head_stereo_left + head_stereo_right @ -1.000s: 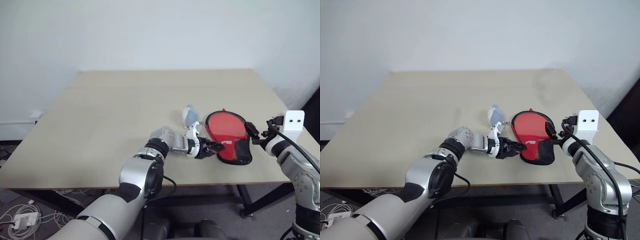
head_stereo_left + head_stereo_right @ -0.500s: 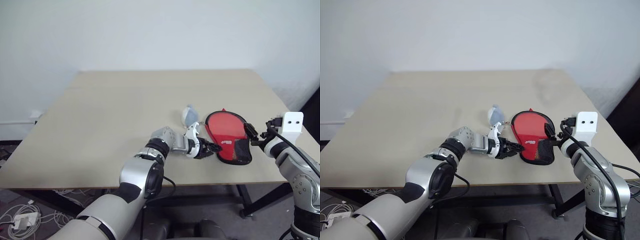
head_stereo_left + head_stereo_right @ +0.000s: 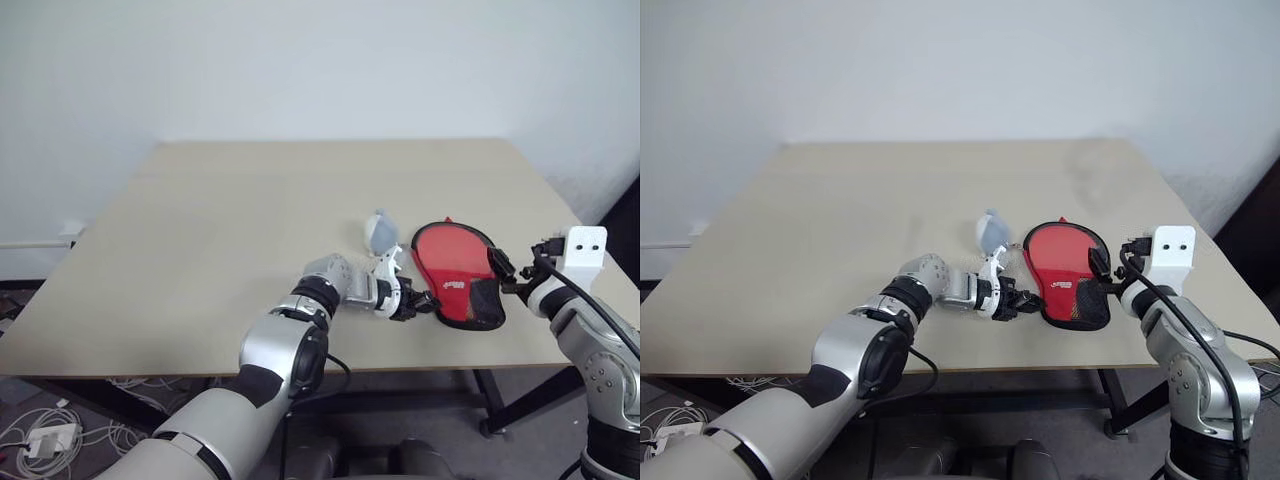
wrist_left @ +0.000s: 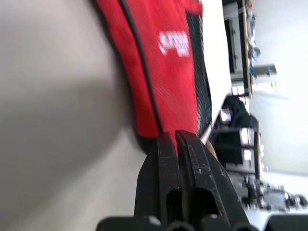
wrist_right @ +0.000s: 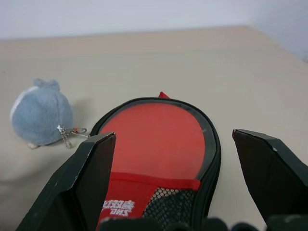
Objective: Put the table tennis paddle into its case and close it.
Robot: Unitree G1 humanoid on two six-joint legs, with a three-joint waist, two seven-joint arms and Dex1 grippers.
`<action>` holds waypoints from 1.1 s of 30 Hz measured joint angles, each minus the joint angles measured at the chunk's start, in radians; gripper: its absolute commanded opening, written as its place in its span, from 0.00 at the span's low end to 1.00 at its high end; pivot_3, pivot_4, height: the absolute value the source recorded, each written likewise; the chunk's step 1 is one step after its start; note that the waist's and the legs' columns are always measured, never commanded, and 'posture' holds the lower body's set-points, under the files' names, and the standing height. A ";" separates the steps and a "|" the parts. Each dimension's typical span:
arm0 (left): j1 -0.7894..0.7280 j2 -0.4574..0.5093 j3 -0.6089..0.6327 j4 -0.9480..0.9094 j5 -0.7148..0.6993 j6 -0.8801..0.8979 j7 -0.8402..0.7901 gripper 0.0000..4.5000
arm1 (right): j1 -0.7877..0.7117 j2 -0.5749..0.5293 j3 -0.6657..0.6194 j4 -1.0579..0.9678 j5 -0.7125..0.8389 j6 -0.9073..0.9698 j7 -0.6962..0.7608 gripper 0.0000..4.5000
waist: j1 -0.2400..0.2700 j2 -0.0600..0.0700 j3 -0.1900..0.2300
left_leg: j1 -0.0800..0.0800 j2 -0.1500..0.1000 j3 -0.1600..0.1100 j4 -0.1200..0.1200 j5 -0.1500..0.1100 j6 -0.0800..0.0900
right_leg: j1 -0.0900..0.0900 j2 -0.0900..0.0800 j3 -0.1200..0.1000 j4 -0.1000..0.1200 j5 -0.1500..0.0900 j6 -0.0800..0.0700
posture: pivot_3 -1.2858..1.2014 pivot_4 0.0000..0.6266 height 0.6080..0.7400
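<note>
The case (image 3: 455,272) lies flat on the table (image 3: 230,230) near its front right. It is paddle-shaped, with a red face, black edging and black mesh (image 5: 166,204) at the narrow end. The paddle is hidden. My left gripper (image 3: 427,300) is shut, and its tips (image 4: 172,135) press against the case's near black edge. Whether they pinch a zip pull I cannot tell. My right gripper (image 3: 508,275) stands open just right of the case's narrow end. Its two fingers (image 5: 94,180) are both at the case's right edge without touching it.
A small grey-blue plush lump (image 3: 380,230) with a short chain lies just left of the case's round end. The table's front edge (image 3: 400,368) runs close below both grippers, and its right edge is near the right arm.
My left gripper's fingers have closed at the case's near edge; they stood open a second ago. The right gripper and the case have stayed put.
</note>
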State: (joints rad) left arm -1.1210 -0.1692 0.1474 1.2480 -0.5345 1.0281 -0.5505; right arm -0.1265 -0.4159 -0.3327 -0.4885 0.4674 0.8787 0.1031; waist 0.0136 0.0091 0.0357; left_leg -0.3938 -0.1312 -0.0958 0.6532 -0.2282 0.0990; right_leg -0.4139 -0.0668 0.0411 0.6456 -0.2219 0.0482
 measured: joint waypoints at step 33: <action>0.324 0.037 -0.027 -0.091 -0.054 -0.262 -0.375 0.62 | -0.068 0.032 0.086 0.118 -0.050 -0.083 0.054 0.94 | -0.010 0.004 -0.016 | 0.015 0.001 0.000 -0.008 -0.002 0.002 | 0.010 0.000 0.002 -0.004 -0.005 0.007 | 0.52 0.00 1.00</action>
State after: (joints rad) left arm -0.7968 -0.1325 0.1205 1.1569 -0.5884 0.7657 -0.9257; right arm -0.1942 -0.3836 -0.2464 -0.3707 0.4175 0.7956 0.1571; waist 0.0041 0.0128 0.0199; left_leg -0.3789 -0.1301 -0.0955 0.6448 -0.2297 0.1008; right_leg -0.4040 -0.0668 0.0430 0.6421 -0.2266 0.0548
